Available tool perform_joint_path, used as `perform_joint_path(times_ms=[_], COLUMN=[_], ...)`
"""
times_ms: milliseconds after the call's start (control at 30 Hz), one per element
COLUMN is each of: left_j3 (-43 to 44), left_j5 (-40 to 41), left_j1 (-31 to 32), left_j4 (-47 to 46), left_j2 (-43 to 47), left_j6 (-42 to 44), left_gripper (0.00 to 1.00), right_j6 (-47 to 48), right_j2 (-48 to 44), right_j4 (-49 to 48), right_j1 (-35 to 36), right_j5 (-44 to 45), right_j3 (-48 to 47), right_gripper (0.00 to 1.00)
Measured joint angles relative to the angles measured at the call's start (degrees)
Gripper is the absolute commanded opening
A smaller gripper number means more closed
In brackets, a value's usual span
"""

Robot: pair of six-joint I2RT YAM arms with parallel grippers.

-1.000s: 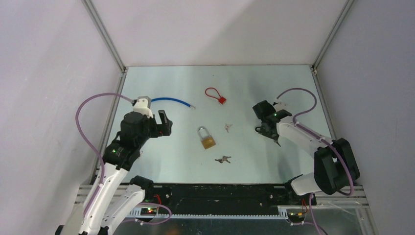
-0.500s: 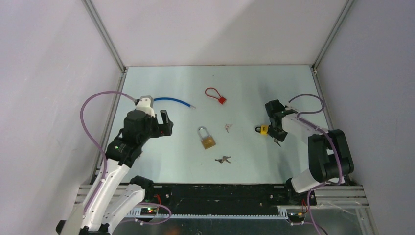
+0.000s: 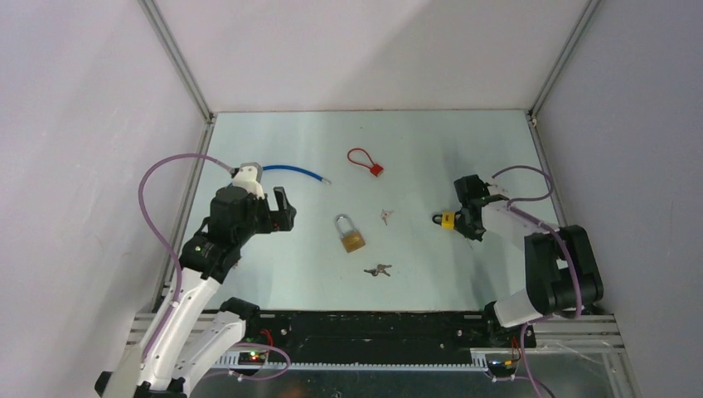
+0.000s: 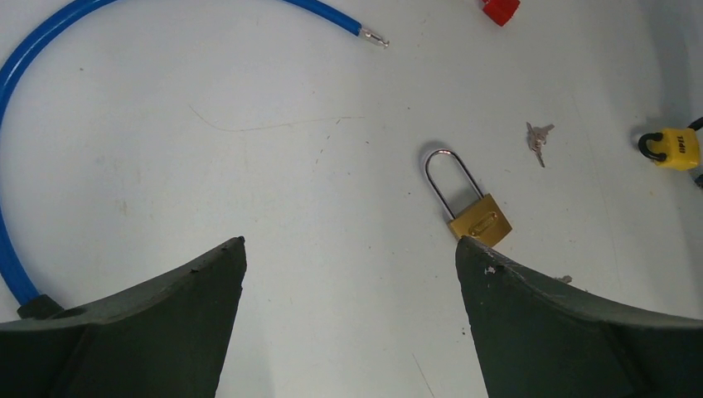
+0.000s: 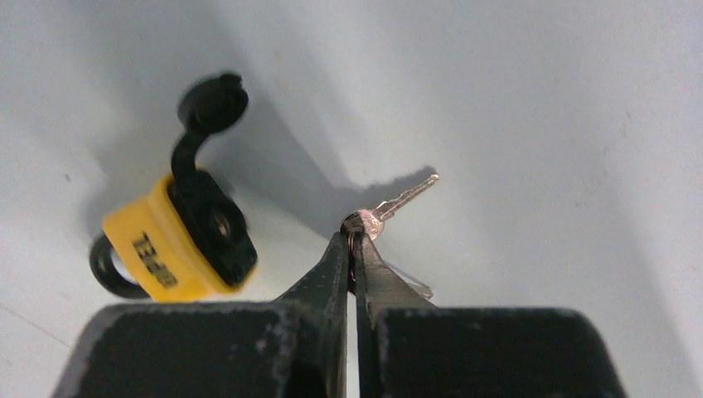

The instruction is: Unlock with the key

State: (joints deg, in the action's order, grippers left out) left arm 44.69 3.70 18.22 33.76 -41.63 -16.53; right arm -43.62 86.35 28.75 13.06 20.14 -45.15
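The right claw (image 5: 352,240) is pinching the light, probably slippery key (image 5: 406,199) by its head, yellow padlock (image 5: 178,240) just left.

We saw a brass padlock (image 3: 351,235) lying flat on the pale surface (image 3: 431,141), its shackle pointing toward the far wall. Beyond it to the left lay a curved blue cable (image 3: 290,171), with its metal tip the end nearest the padlock. Farther beyond it sat a red cable lock (image 3: 363,160). A small key (image 3: 385,215) lay right of the shackle, and a key bunch (image 3: 379,269) lay near the padlock's body, on its near right.
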Motion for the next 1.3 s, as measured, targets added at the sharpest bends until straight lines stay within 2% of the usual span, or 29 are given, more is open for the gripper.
perform_joint_path(times_ms=[133, 300, 433, 567, 767, 1000, 1300], left_j3=[0.02, 0.0, -0.42, -2.1, -2.6, -0.35, 4.28], left_j5=[-1.6, -5.07, -9.01, -12.79, -16.31, -17.7, -22.38], left_j1=[0.02, 0.42, 1.77, 4.07, 7.89, 8.46, 8.59], left_j4=[-0.02, -0.33, -3.08, -7.61, -13.57, -17.53, -25.07], left_j2=[0.07, 0.15, 0.61, 0.66, -1.81, -8.26, -17.07], left_j6=[-0.72, -4.11, -8.09, -12.61, -17.18, -19.71, -23.71], left_gripper=[1.0, 1.0, 1.0, 1.0, 1.0, 0.99, 0.85], right_j6=[0.44, 1.97, 5.03, 9.92, 17.51, 25.49, 33.03], right_j2=[-5.42, -17.57, -26.95, -31.08, -30.93, -26.73, -22.23], right_j4=[1.95, 2.93, -0.26, -7.06, -19.52, -30.82, -34.34], right_j1=[3.52, 13.55, 23.52, 30.56, 36.26, 36.74, 38.62], right_j5=[0.61, 1.75, 1.53, -1.36, -10.43, -22.38, -28.17], right_j3=[2.86, 3.34, 3.34, 3.34, 3.34, 3.15, 2.14], right_gripper=[0.0, 0.0, 0.0, 0.0, 0.0, 0.0, 0.0])
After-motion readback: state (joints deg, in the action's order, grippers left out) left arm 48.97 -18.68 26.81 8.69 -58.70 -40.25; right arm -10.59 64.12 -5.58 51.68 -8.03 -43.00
